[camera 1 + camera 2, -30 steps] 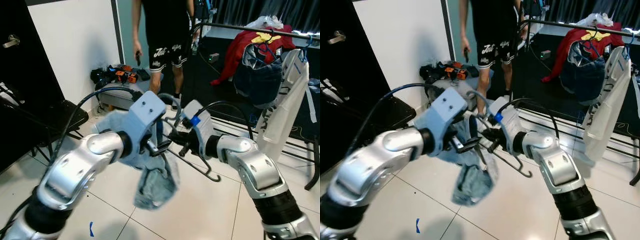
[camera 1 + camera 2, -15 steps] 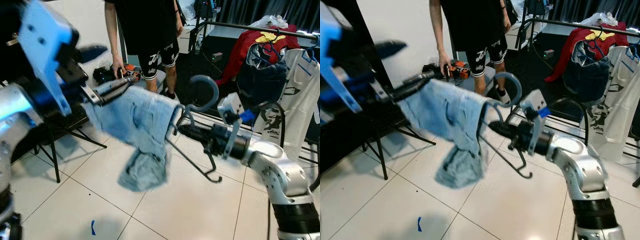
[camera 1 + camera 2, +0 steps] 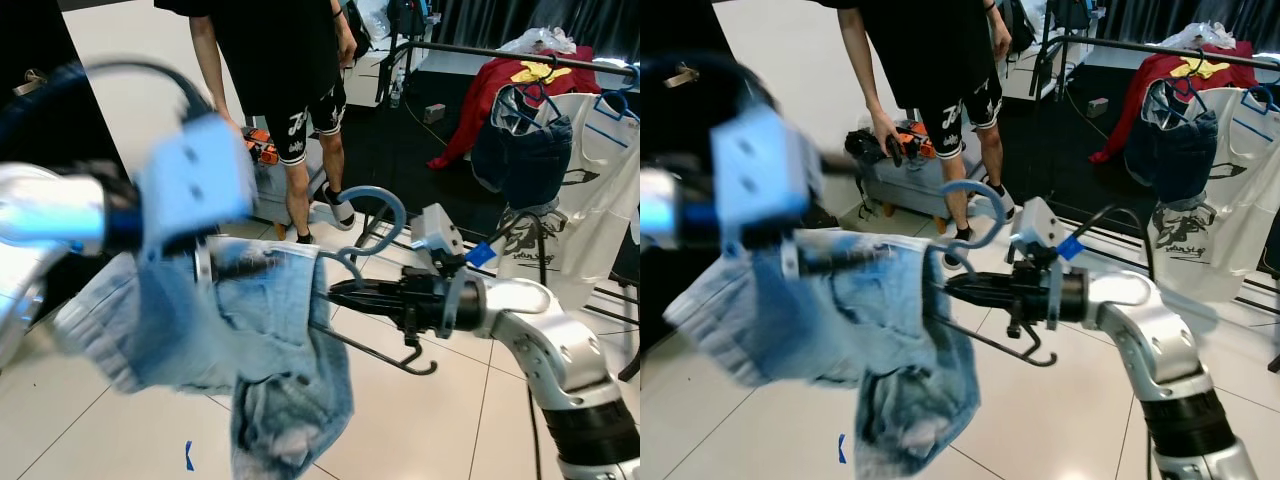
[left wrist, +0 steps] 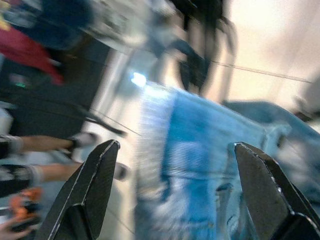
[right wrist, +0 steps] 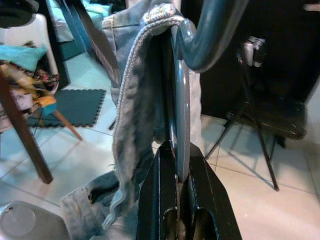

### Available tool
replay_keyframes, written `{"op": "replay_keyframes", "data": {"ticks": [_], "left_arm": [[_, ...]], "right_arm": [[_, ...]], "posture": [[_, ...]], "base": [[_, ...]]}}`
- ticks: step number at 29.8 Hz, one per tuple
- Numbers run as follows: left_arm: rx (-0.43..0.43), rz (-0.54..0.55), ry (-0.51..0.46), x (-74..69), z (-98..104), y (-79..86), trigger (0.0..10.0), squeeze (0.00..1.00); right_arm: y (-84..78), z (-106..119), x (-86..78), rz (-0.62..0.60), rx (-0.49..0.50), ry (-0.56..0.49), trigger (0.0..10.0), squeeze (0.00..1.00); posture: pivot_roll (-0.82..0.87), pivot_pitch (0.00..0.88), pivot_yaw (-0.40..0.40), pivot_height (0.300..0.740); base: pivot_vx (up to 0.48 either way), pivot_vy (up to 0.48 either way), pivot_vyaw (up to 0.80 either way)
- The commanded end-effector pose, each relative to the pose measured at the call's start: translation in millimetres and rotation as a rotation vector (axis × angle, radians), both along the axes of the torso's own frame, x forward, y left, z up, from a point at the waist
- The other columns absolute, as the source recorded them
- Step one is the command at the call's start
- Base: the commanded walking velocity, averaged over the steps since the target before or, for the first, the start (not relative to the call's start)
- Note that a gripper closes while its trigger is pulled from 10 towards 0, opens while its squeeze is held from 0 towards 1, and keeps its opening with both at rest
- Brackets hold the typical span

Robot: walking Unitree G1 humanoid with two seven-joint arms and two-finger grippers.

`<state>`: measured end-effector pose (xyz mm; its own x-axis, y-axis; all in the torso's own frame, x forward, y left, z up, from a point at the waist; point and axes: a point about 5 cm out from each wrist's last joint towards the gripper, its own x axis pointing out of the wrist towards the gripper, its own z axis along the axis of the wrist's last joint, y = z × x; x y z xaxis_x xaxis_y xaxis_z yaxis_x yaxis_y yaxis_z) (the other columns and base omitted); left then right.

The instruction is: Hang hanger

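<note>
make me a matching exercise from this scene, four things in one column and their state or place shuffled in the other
Things
1. hanger
2. denim shorts
3. red garment
4. left gripper

States or places
A. draped over the hanger, hanging toward the floor
B. open, jaws wide apart before the denim
C. clamped in the right gripper, hook pointing up
D. heaped behind the clothes rail at the back

Pairs: 1-C, 2-A, 3-D, 4-B
</note>
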<state>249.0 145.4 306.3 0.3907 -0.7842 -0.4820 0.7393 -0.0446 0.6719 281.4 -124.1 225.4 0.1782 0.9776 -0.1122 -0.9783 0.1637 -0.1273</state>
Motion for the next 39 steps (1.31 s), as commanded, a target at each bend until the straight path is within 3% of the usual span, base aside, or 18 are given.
{"op": "replay_keyframes", "data": {"ticks": [1,6,11,12,13,16,17,34,37,38,39], "left_arm": [[0.080,0.008,0.022,0.5,-3.9,7.3,10.0,0.00],[0.159,0.025,0.067,7.4,-15.4,16.0,10.0,0.00],[0.171,0.034,0.078,10.8,-17.5,18.7,10.0,0.00],[0.172,0.034,0.094,10.4,-18.0,20.9,4.8,0.00],[0.176,0.031,0.109,9.9,-18.5,23.0,3.5,0.00],[0.178,0.029,0.119,9.5,-18.7,24.4,3.5,0.00],[0.179,0.022,0.133,8.6,-19.5,25.6,0.0,0.00],[0.124,-0.043,0.216,3.7,-27.5,21.8,0.0,0.00],[0.113,-0.043,0.209,4.4,-25.0,22.0,0.0,0.00],[0.105,-0.035,0.198,5.9,-23.1,22.9,0.0,0.00],[0.091,-0.014,0.167,9.9,-18.7,25.5,0.0,0.00]], "right_arm": [[7.6,9.9,-2.6,0.042,0.000,-0.067,10.0,0.00],[15.4,15.4,-7.6,0.091,-0.004,-0.094,10.0,0.00],[17.7,16.1,-9.9,0.111,-0.006,-0.099,10.0,0.00],[17.8,15.7,-9.9,0.111,-0.011,-0.100,10.0,0.00],[17.8,15.4,-9.9,0.111,-0.016,-0.102,10.0,0.00],[17.8,15.1,-9.9,0.112,-0.019,-0.103,10.0,0.00],[17.9,15.1,-10.0,0.113,-0.020,-0.104,10.0,0.00],[26.2,18.0,-13.4,0.122,-0.018,-0.144,10.0,0.00],[26.2,16.9,-11.6,0.114,-0.008,-0.107,10.0,0.00],[25.6,17.5,-10.8,0.108,0.000,-0.093,10.0,1.00],[21.3,19.7,-8.2,0.076,0.015,-0.082,10.0,1.00]], "posture": [[-0.05,0.000,0.071,0.736],[-0.06,0.000,0.076,0.736],[-0.06,0.000,0.074,0.736],[-0.06,0.000,0.073,0.736],[-0.06,0.000,0.074,0.736],[-0.06,0.000,0.074,0.736],[-0.06,0.000,0.073,0.736],[-0.07,0.000,0.075,0.736],[-0.06,0.000,0.075,0.736],[-0.06,0.000,0.074,0.736],[-0.06,0.000,0.071,0.736]], "base": [[0.000,0.000,0.00],[0.000,0.000,0.00],[0.000,0.000,0.00],[0.000,0.000,0.00],[0.000,0.000,0.00],[0.000,0.000,0.00],[0.000,0.000,0.00],[0.000,0.000,0.00],[0.000,0.000,0.00],[0.000,0.000,0.00],[0.000,0.000,0.00]]}}
